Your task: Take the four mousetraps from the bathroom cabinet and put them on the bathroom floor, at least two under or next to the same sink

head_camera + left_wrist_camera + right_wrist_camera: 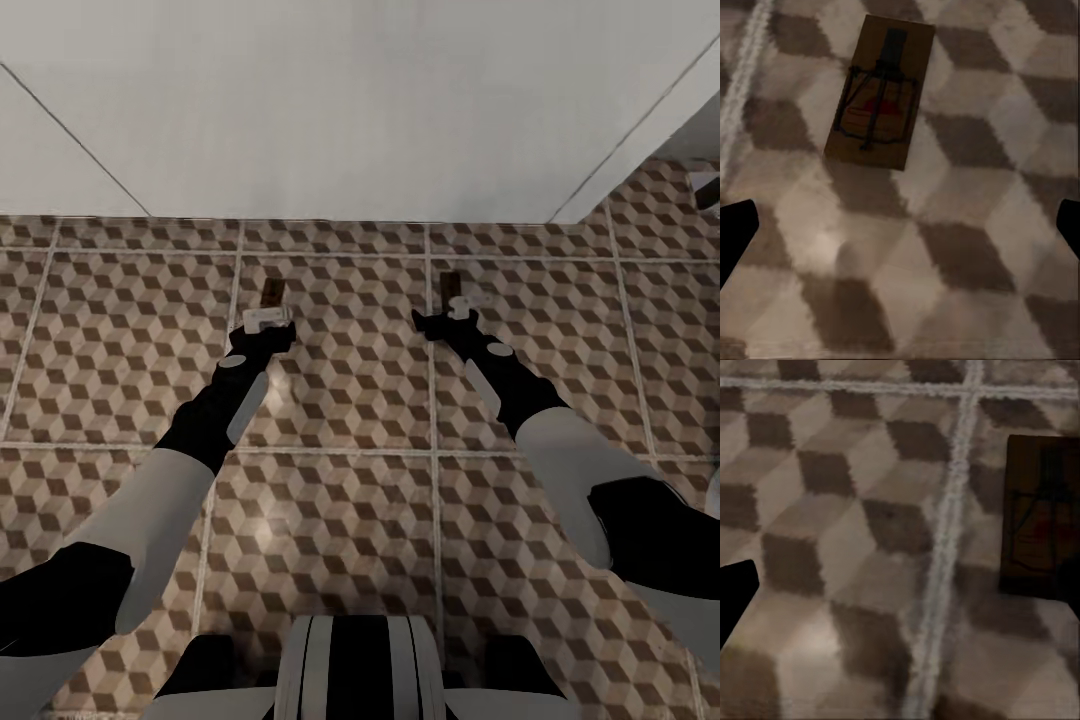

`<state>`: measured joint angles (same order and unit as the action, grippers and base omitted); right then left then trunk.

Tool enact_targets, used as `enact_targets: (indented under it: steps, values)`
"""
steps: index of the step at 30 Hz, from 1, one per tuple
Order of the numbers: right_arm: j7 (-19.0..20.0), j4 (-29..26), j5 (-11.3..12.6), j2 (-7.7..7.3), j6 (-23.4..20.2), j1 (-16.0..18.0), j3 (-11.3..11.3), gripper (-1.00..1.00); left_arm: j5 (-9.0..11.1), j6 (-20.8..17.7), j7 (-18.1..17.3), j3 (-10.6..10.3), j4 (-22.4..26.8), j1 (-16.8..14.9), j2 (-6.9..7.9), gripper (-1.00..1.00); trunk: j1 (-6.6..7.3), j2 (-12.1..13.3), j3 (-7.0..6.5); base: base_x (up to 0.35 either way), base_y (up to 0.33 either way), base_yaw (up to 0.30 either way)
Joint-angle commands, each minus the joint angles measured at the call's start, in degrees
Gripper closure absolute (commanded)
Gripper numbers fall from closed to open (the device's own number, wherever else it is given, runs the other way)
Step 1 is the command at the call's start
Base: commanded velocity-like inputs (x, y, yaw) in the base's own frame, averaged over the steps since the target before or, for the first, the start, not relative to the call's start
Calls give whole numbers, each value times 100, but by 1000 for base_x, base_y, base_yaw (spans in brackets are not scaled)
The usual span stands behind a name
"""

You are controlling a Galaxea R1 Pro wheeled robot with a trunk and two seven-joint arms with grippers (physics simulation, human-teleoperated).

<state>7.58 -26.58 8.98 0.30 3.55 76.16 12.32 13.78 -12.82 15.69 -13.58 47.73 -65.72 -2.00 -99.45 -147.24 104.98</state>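
Both grippers are open and empty. The left gripper (900, 225) has a mousetrap (879, 91) lying flat ahead of its jaws, wire and red spot clear; the right gripper (907, 592) has a second mousetrap (1041, 514) off to one side of its jaws, beside a grout line.

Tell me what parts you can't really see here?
- Left mousetrap: head view, near end hidden behind the left end effector.
- Right mousetrap: right wrist view, cut off by the picture edge and blurred; head view, partly behind the right end effector.
- Dark object at the head view's top right corner: cut off, too small to identify.
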Motion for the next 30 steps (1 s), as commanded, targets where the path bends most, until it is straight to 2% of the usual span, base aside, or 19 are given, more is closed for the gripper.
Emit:
enact_targets:
  steps: [1,30]
  values:
    - [7,9,60,-3,23,4,25,-100,56,-19,48,-22,8,-2,3,-100,4,-1,2,-333,0,0]
    - [7,28,62,-3,23,4,25,-100,55,-16,48,-33,78,-2,-10,-100,4,-1,2,-337,0,0]
